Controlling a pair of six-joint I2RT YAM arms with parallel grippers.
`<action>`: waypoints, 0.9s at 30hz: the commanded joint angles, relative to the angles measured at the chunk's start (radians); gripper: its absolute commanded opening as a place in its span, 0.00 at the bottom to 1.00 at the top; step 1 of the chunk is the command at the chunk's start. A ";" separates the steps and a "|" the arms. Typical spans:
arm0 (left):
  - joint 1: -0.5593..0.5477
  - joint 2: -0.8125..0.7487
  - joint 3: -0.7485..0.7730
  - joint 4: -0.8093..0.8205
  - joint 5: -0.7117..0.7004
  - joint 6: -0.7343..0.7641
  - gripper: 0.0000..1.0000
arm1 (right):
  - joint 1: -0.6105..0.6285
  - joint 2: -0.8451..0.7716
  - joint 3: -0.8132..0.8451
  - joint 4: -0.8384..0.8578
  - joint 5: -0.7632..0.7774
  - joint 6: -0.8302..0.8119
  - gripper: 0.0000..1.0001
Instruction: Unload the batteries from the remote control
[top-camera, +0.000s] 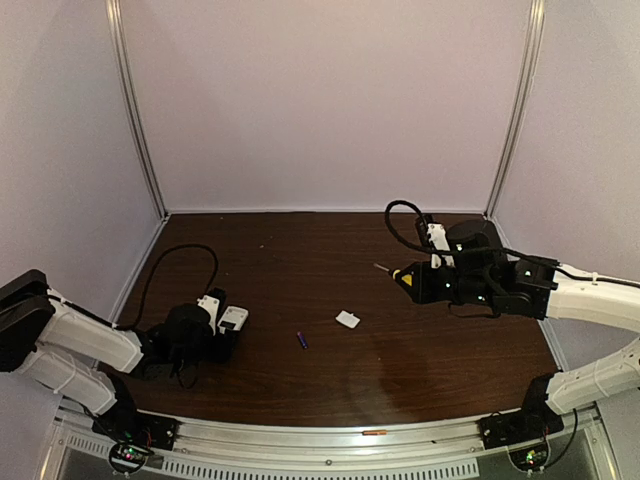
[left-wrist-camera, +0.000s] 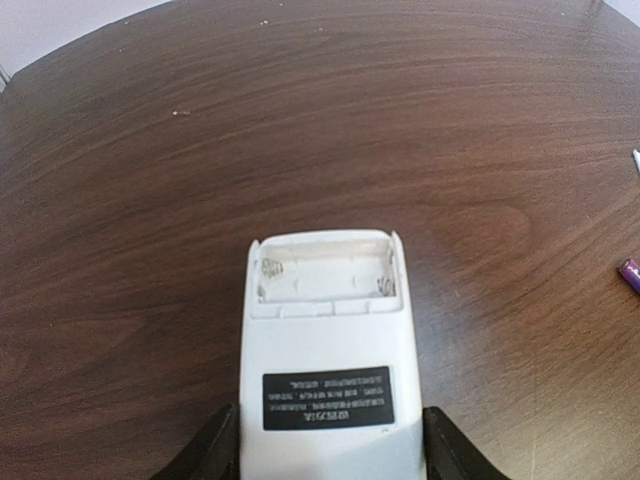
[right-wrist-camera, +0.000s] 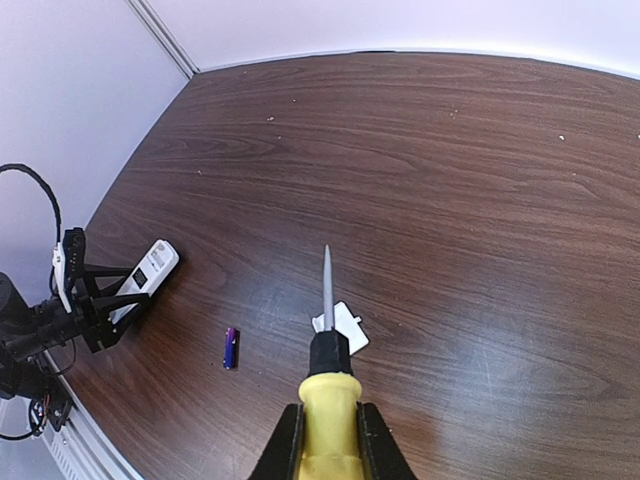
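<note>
My left gripper (left-wrist-camera: 330, 445) is shut on the remote control (left-wrist-camera: 330, 370), a white slab lying back-up low on the table's left (top-camera: 232, 318). Its battery bay (left-wrist-camera: 325, 280) stands uncovered, with only spring contacts showing inside. One blue-purple battery (top-camera: 302, 340) lies loose on the table between the arms, also seen as the battery (right-wrist-camera: 230, 347) in the right wrist view. My right gripper (right-wrist-camera: 330, 430) is shut on a yellow-handled screwdriver (right-wrist-camera: 330, 400), held above the table at the right (top-camera: 405, 278), shaft pointing left.
The small white lid piece (top-camera: 347, 319) lies on the dark wooden table (top-camera: 330, 250) right of the battery, under the screwdriver shaft in the right wrist view. Pale walls close the back and sides. A black cable (top-camera: 180, 255) loops behind the left arm.
</note>
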 joint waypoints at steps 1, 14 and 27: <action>0.005 -0.019 -0.009 0.027 0.001 -0.018 0.60 | -0.007 -0.005 -0.016 0.009 0.027 0.000 0.00; 0.005 -0.169 0.039 -0.141 -0.078 -0.029 0.97 | -0.011 -0.002 -0.009 0.017 0.026 -0.014 0.00; 0.005 -0.256 0.293 -0.484 -0.042 0.091 0.97 | -0.022 0.018 0.043 -0.026 -0.008 -0.089 0.00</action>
